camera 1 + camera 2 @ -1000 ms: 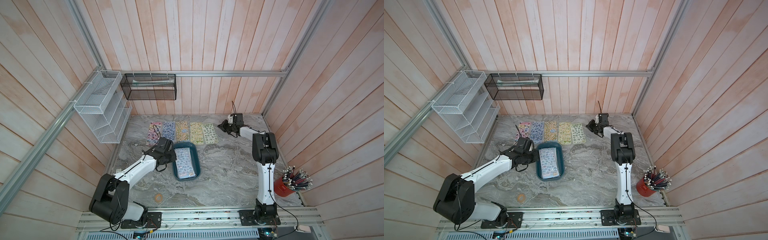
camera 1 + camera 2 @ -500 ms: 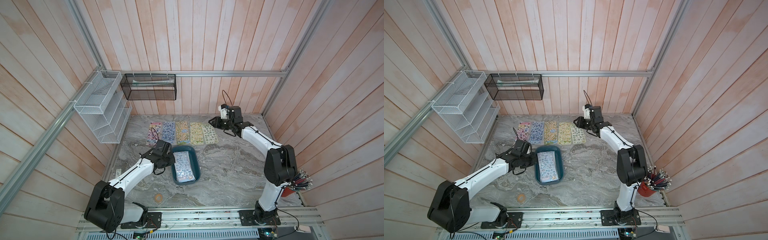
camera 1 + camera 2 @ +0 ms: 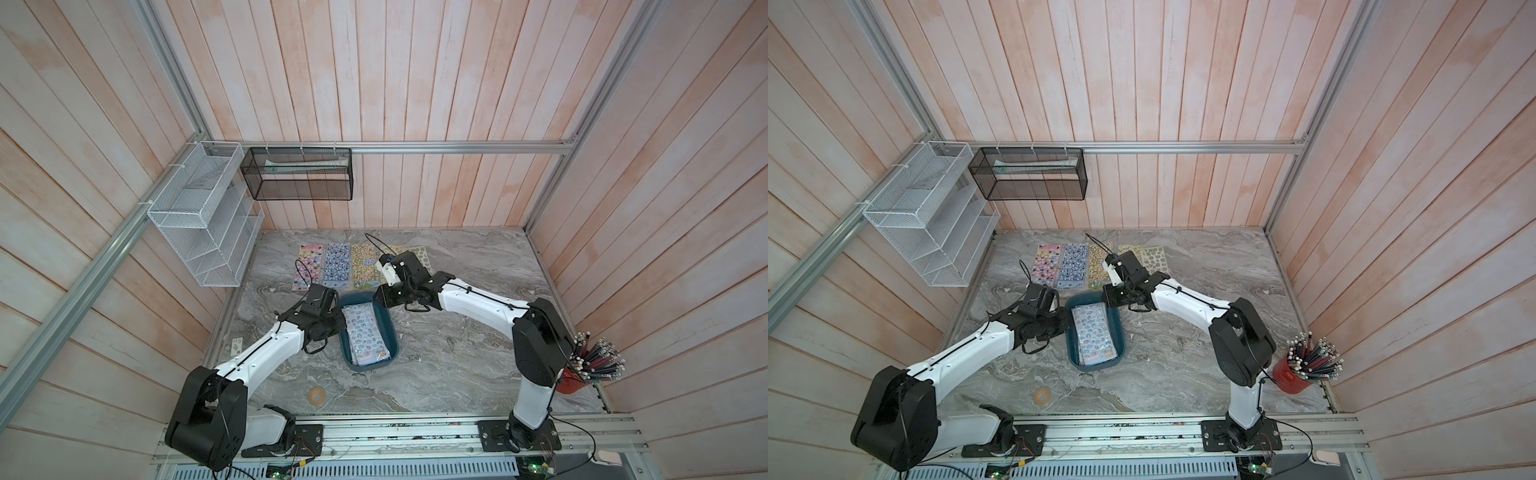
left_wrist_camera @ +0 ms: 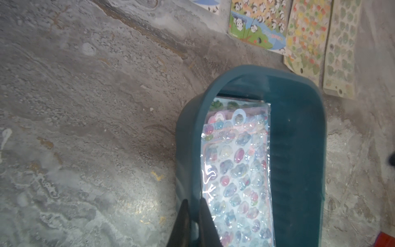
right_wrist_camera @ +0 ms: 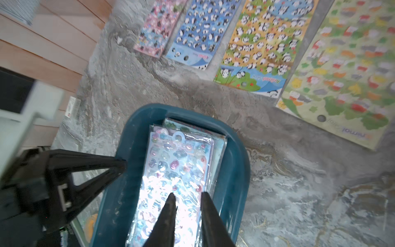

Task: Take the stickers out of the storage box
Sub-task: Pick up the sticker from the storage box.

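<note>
Treat the stickers [image 5: 171,171] stacked flat in the storage box [image 5: 239,171] on the tabletop [image 5: 288,181] as light, floppy and slick, nipping the top sheet's short edge with the right claw [image 5: 188,194], parted just above them, and with the left claw [image 4: 193,201] clamped on the box's rim.

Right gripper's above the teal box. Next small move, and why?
Probably lower the right gripper onto the top sticker sheet and pinch an edge. Its jaws stand parted and empty over that sheet in the storage box, and the left gripper is clamped on the box's rim, steadying it.
</note>
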